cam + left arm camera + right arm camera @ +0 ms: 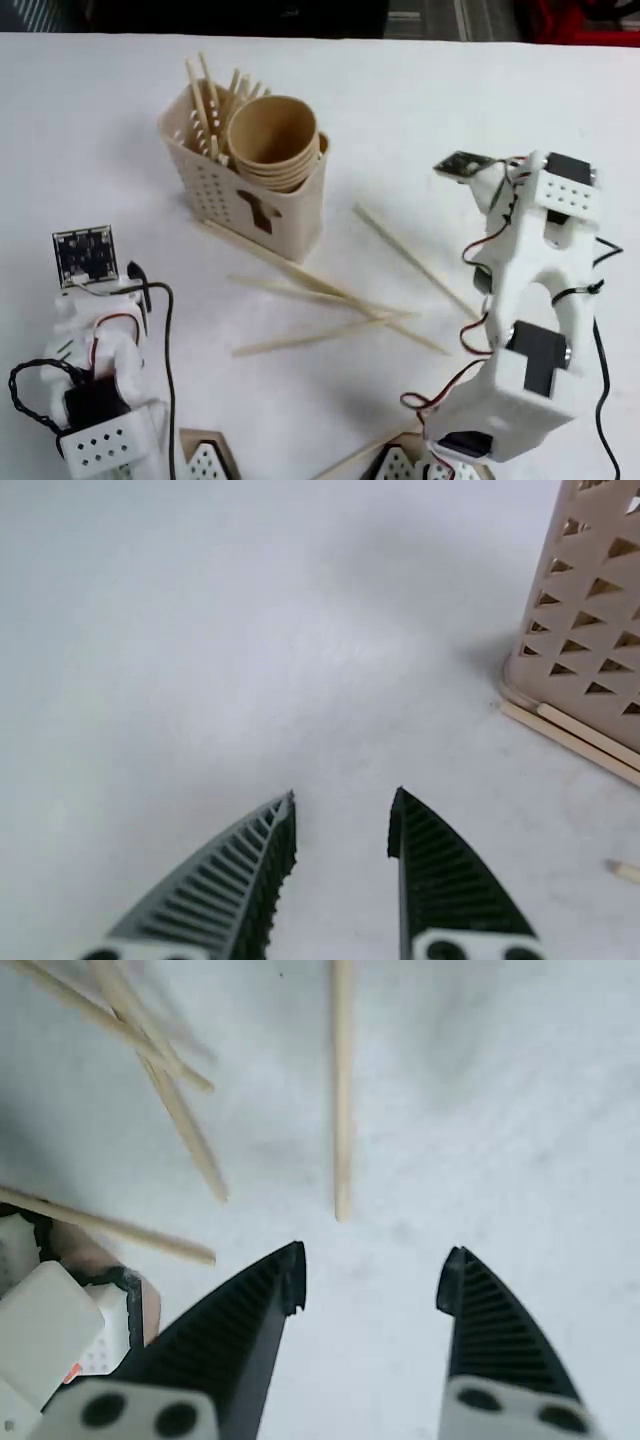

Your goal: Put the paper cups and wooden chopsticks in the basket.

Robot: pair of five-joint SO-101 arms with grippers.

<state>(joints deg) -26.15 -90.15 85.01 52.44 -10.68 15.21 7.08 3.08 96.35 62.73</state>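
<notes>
Right jaws stand apart above the white counter (pixel 90 130), just short of one pale wooden chopstick (pixel 342 1090). Recommend straddling its shaft squarely, nearer mid-length, before closing. Left jaws apart. Count: six loose chopsticks. The beige perforated plastic basket (pixel 250 205) holds several more, plus nested brown paper cups (pixel 272 140), number uncertain.

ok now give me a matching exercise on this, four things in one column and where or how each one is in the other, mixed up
1. stack of tan paper cups
2. loose wooden chopsticks
3. beige perforated plastic basket
4. right gripper

A. lying flat on the white table
B. standing upright on the table
C. nested inside the basket
D. open, a chopstick's tip just ahead of it

Pairs: 1-C, 2-A, 3-B, 4-D
</notes>
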